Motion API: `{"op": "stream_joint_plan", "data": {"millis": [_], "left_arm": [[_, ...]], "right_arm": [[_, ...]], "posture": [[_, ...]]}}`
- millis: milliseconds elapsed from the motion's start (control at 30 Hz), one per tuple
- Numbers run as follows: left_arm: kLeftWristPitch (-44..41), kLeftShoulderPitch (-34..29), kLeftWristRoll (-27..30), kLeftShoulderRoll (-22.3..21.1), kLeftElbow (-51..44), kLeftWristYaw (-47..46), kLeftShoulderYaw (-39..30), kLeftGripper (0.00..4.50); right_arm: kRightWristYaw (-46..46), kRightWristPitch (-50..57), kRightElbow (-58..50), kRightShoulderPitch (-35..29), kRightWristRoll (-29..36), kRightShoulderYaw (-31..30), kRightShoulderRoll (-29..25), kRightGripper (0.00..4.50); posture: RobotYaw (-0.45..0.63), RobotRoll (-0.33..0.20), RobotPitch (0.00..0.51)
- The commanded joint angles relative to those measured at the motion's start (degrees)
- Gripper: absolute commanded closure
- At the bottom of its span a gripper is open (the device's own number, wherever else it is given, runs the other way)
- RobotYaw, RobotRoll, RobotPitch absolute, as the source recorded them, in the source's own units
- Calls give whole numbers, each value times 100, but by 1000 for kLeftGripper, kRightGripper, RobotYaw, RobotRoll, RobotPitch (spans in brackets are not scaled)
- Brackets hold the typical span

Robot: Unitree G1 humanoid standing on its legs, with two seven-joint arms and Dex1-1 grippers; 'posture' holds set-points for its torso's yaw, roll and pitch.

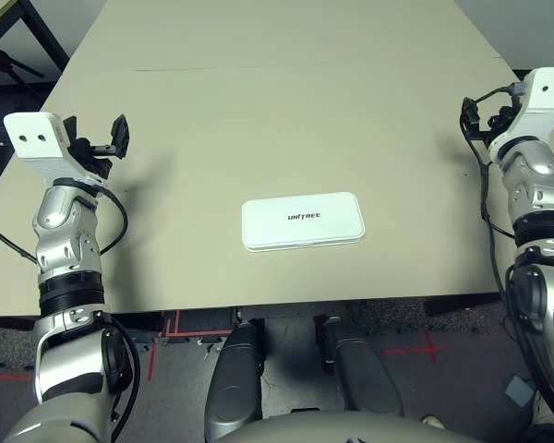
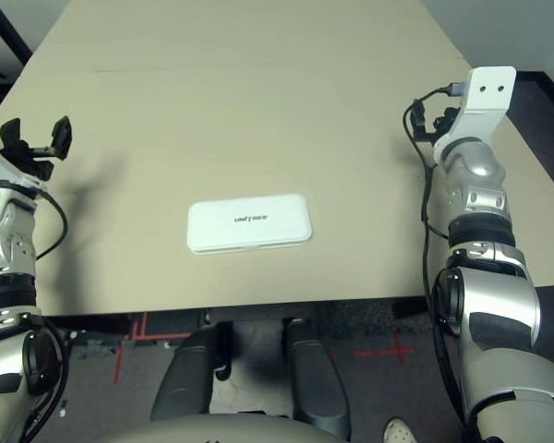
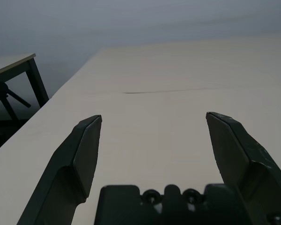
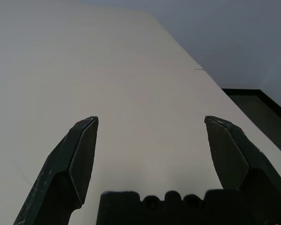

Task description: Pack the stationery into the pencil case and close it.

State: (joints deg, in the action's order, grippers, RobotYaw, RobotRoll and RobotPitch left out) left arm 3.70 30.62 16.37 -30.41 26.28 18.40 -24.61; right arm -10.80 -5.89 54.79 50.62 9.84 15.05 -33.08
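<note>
The white pencil case lies shut on the beige table, near the front edge at the middle, with "UNITREE" on its lid. The stationery is out of view. My left gripper hovers over the table's left side, well left of the case; its fingers stand wide apart around nothing in the left wrist view. Far to the right, my right gripper hangs above the table's right edge, its fingers likewise spread around nothing.
A thin seam crosses the tabletop beyond the case. Another table's corner and dark stand legs lie past the left edge. Red tape marks show on the floor below the front edge.
</note>
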Motion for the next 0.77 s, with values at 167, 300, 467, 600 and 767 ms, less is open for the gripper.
{"op": "stream_joint_plan", "data": {"millis": [167, 300, 467, 600, 767], "left_arm": [[72, 63, -29, 41, 210, -9, 130, 22], [71, 58, -6, 32, 226, -12, 133, 22], [80, 93, -10, 53, 264, -5, 156, 22], [87, 143, -13, 60, 306, 5, 176, 22], [85, 146, -2, 29, 299, 47, 169, 22]], "right_arm": [[33, -56, 55, -199, -9, 158, -103, 0], [28, -20, -14, -240, -20, 161, -81, 0], [-6, 20, -126, -299, -10, 177, -86, 0], [-3, 21, -133, -300, -10, 189, -82, 0], [-12, 5, -134, -335, -10, 178, -33, 0]], "posture": [[-26, 0, 219], [-39, 0, 217], [-46, 0, 211], [-52, 0, 206], [-40, 0, 202]]}}
